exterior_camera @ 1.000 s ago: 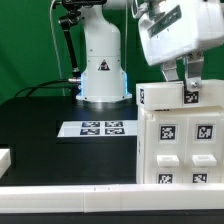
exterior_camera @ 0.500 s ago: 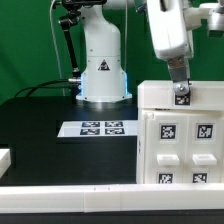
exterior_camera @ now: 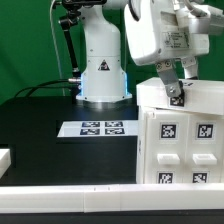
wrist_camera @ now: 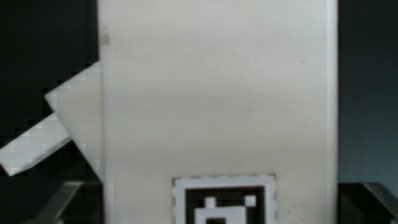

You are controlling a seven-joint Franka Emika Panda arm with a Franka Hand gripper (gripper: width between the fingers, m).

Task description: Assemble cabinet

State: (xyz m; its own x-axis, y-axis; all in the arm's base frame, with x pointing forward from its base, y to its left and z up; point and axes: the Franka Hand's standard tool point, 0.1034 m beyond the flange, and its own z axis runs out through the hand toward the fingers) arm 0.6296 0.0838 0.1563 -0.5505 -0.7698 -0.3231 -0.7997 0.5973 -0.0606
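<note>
- Exterior view: I see the cabinet [exterior_camera: 180, 135] at four o'clock on the black table [exterior_camera: 40, 125], with the marker board [exterior_camera: 97, 128] just beside it at nine o'clock.
- The gripper [exterior_camera: 175, 92] sits at the cabinet's top edge, tilted; the jaws are closed on the white block on top.
- Wrist view: the white block in my jaws fills my frame, one tag [wrist_camera: 226, 203] at six o'clock.

Cabinet [exterior_camera: 185, 135] cut off at the exterior view's right edge.
</note>
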